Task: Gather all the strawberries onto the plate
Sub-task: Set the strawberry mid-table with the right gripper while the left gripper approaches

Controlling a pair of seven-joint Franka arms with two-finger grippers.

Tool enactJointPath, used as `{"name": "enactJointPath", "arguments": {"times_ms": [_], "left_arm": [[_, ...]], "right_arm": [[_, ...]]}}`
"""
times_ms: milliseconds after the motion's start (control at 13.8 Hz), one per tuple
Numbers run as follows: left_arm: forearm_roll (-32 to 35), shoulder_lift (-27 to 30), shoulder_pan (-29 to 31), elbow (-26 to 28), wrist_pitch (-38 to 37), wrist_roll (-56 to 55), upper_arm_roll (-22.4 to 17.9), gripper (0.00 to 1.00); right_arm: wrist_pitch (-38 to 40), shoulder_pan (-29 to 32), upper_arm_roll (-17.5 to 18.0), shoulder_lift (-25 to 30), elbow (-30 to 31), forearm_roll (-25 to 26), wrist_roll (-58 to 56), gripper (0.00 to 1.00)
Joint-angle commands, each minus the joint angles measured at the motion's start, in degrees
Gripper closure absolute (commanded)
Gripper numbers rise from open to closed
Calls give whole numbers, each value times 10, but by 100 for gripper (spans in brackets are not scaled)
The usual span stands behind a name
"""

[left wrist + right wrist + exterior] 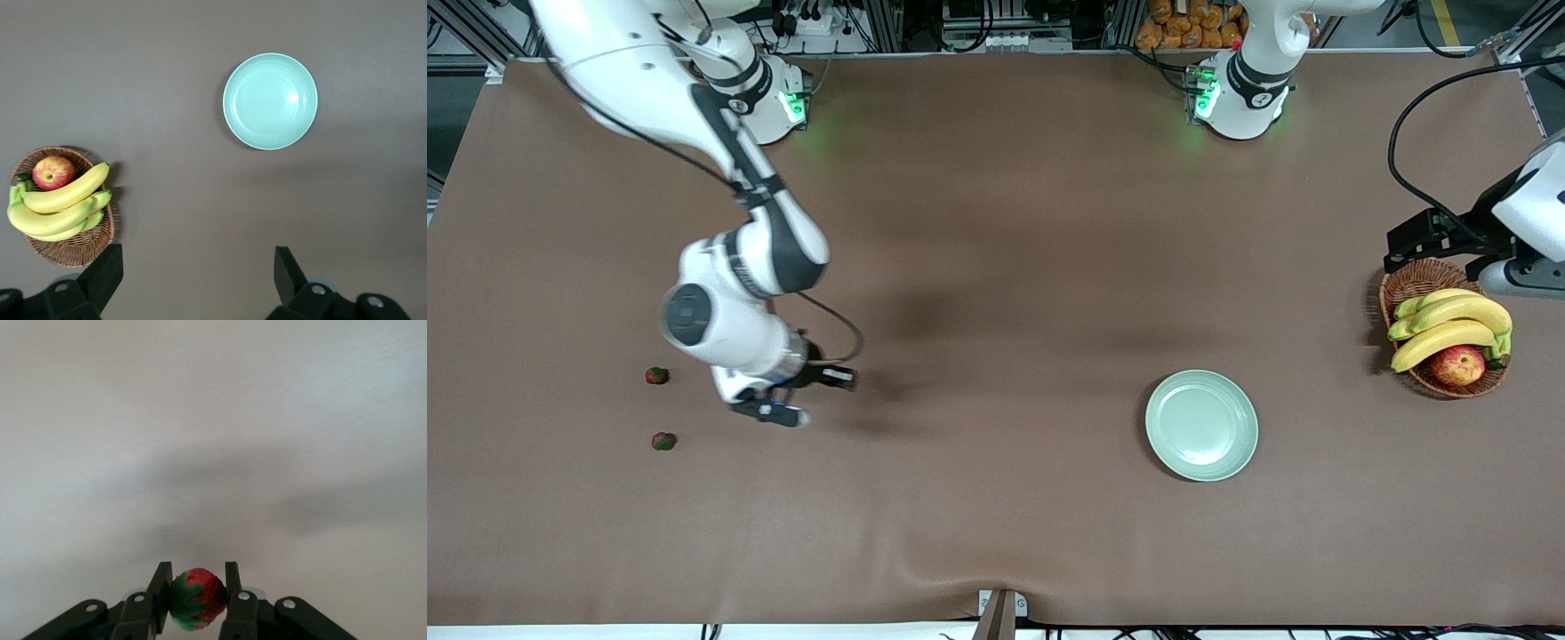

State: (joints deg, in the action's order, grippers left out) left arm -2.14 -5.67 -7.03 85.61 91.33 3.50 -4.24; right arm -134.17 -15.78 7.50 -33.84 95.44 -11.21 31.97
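1. Handling, imo: the strawberries are tiny and prob v light, so weight is a non-issue. They look rounded w/ a leafy cap, so they could roll or squirt out of a pinch. Can't tell if they're soft real fruit or stiff fakes, so I'd squeeze gently either way.
2. Where to grab: across the fat middle of the berry body, fingers on two flanks, not on the green cap. That's not quite what the held strawberry (195, 599) shows in the right wrist view: it's pinched with one finger on the cap leaves, the other on the red body.
3. Right end effector (790, 397): nearly closed, clamped on that one berry, up over bare table toward the right arm's end, well apart from the plate (1201, 425).
4. Other two berries are on the table near that end effector: one strawberry (657, 375) and a second strawberry (663, 441), which is nearer the front cam.
5. Plate has nothing on it yet, sits toward the left arm's end, near the wicker basket (1409, 283) w/ bananas (1449, 320) + apple (1458, 365).
6. Left end effector (193, 277): wide open, holding nothing, arm just waiting high above the table by the basket.
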Motion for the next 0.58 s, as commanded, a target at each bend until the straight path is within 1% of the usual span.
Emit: {"name": "enactJointPath", "arguments": {"times_ms": [0, 218, 290, 508], "left_arm": [[-15, -7, 1, -8, -7, 5, -1, 0], [-16, -23, -9, -8, -7, -1, 2, 0], [-21, -29, -11, -8, -7, -2, 4, 0], [-51, -51, -18, -8, -6, -5, 4, 0]], "right_arm": [[-19, -58, -6, -74, -95, -7, 84, 91], [-120, -116, -6, -114, -101, -7, 147, 91], [-146, -135, -6, -131, -111, -7, 171, 92], [-156, -179, -10, -177, -167, -3, 230, 92]]}}
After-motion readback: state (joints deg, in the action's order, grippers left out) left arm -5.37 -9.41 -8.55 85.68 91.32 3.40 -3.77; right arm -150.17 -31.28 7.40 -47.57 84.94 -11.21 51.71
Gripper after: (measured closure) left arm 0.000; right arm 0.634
